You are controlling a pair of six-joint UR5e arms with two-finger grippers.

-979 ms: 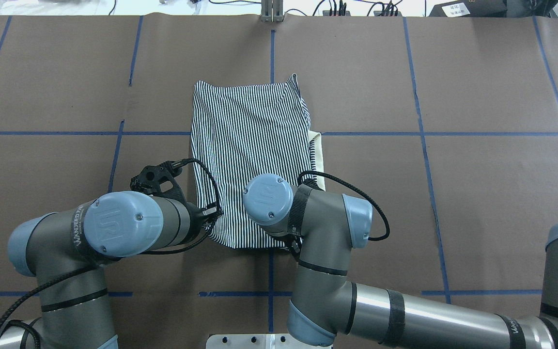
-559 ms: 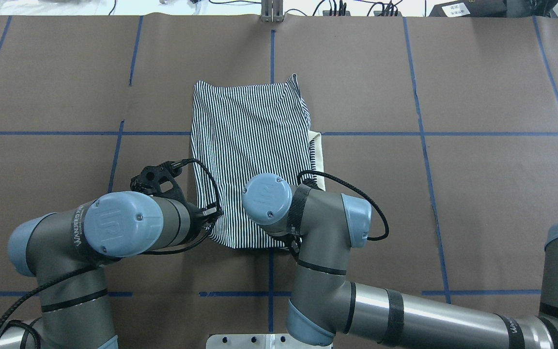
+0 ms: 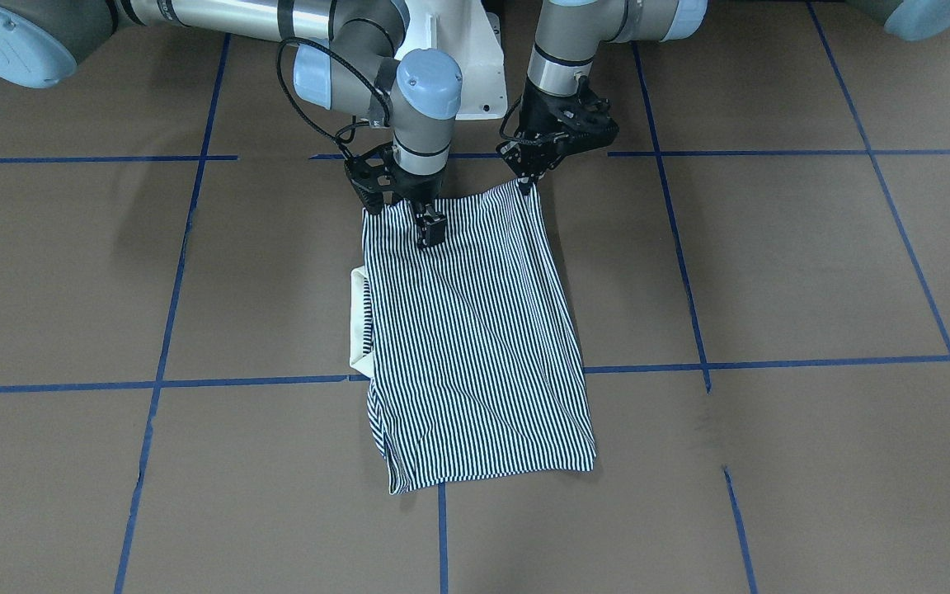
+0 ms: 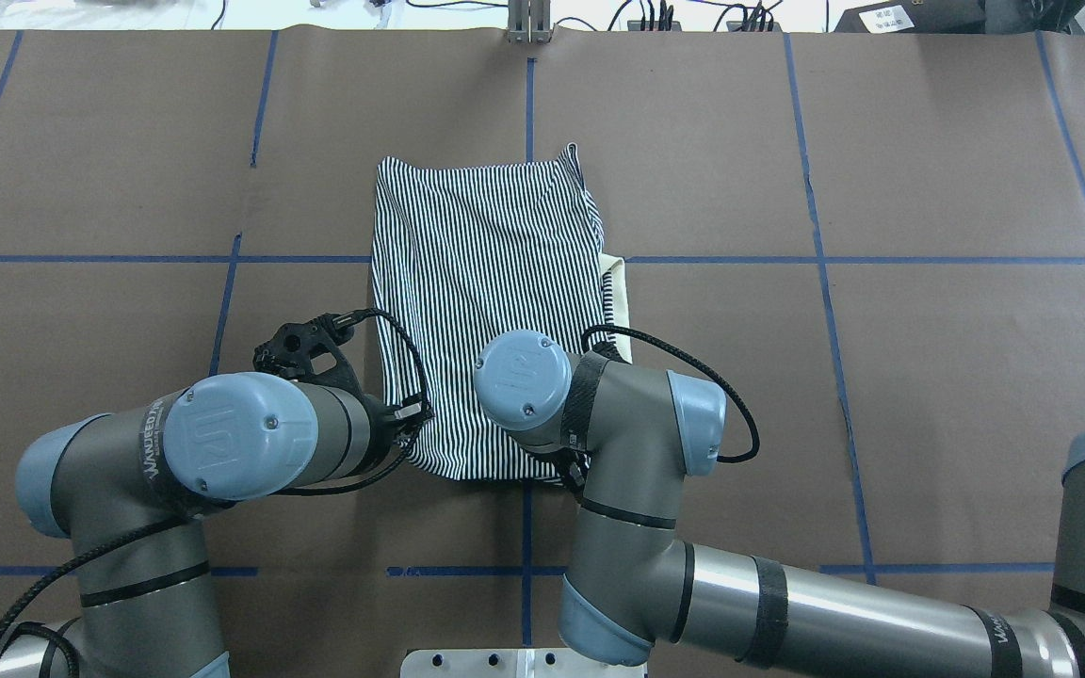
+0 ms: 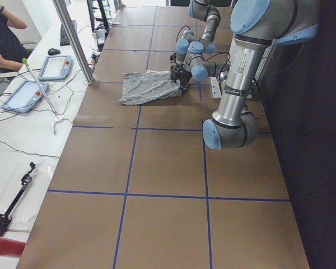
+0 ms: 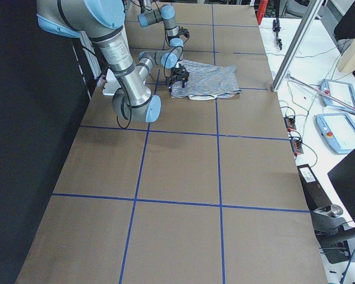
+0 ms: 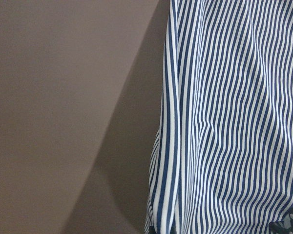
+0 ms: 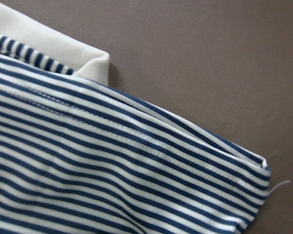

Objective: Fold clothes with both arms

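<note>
Jaws on the left gripper (image 3: 527, 183) were pinched shut on one near corner of the polo shirt (image 3: 475, 346), and the corner was drawn up into a small peak under the tips. On the right gripper (image 3: 431, 235) the jaws were wide open. Their tips were down in the striped cloth a little in from the near hem and had yet to nip the top layer.

One shirt lay there, navy-and-white striped, folded into a long panel at the middle of the table (image 3: 772, 272). Its near end was by the robot and its far end lay flat. One cream collar (image 3: 358, 322) poked out from beneath the panel's edge on the robot's right side. The right wrist view showed that collar's tip beside a stitched, striped fold.

Two arms reached in. The left arm (image 4: 232, 447) bent over the shirt's near left corner. The right arm (image 4: 637, 443) stretched across from the right, with its wrist above the near hem. One white pedestal base (image 3: 463, 66) stood between them at the table's edge.

Brown paper covered the table, marked into squares by blue tape lines (image 3: 772, 363). Beyond the table's far edge, in the left side view, were two teach pendants (image 5: 55, 67), one slanting metal post (image 5: 73, 39) and one person (image 5: 3, 36) seated at the corner.
</note>
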